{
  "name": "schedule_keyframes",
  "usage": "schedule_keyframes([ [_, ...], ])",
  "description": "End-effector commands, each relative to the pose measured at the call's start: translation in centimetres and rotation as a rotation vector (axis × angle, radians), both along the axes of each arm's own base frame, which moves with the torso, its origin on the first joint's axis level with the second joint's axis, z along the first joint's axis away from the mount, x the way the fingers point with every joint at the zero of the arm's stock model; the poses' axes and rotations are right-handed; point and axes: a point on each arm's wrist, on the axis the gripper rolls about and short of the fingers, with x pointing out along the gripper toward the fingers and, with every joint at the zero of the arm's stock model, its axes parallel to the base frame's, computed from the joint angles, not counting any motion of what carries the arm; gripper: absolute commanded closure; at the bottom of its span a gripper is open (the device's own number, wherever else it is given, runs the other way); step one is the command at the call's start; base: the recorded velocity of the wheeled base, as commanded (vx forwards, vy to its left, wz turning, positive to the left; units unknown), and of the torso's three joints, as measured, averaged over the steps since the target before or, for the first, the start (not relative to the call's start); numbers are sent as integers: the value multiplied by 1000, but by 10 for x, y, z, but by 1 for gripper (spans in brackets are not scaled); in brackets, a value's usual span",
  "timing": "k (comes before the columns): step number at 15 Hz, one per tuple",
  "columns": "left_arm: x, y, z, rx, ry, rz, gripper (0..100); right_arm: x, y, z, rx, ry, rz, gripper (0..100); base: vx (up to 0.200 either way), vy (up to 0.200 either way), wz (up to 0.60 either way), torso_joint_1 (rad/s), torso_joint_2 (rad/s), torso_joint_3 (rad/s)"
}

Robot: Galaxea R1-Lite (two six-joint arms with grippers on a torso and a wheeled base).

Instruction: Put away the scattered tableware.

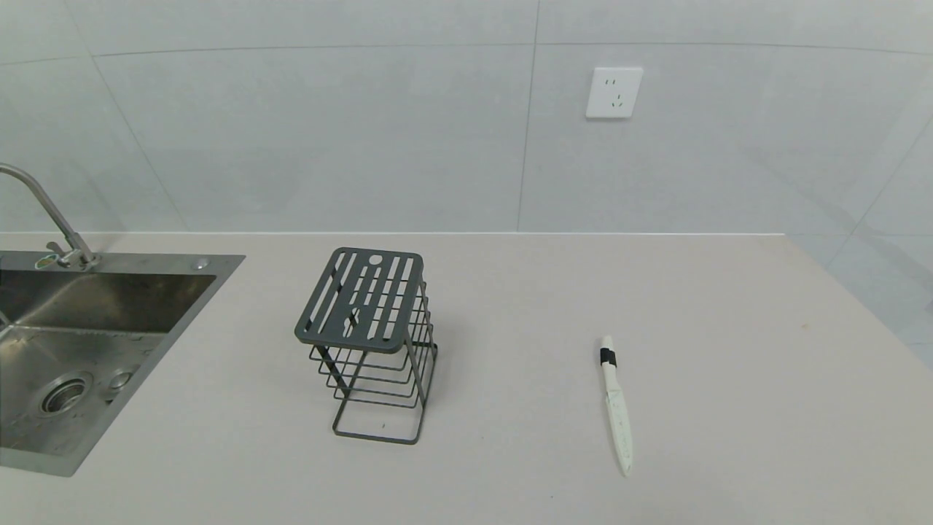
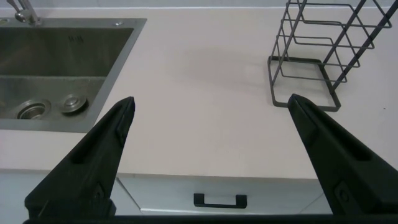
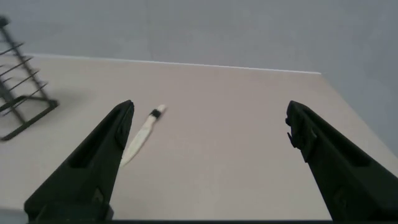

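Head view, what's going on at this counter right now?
Nothing is being handled yet. A white knife lies on the counter, to the right of the dark wire rack and apart from it. The left gripper and the right gripper are both open and empty.

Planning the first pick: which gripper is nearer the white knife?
Right. The right gripper has the knife just ahead; the left gripper hangs near the sink, beyond the rack from it.
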Motion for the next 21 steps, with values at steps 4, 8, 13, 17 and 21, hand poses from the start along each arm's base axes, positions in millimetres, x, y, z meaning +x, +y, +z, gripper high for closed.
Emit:
schedule_keyframes([
  [4,0,0,0,-6,2,0,0,20,1,28,-11,241,144,0,0,0,0,0,0,0],
  [8,0,0,0,-7,0,-1,0,57,5,51,-21,435,180,0,0,0,0,0,0,0],
  [13,0,0,0,-1,0,0,0,95,10,49,-36,606,178,0,0,0,0,0,0,0],
  [17,0,0,0,-12,2,2,0,118,13,44,-94,671,193,0,0,0,0,0,0,0],
  [21,0,0,0,-12,2,2,0,136,25,48,-169,695,280,0,0,0,0,0,0,0],
])
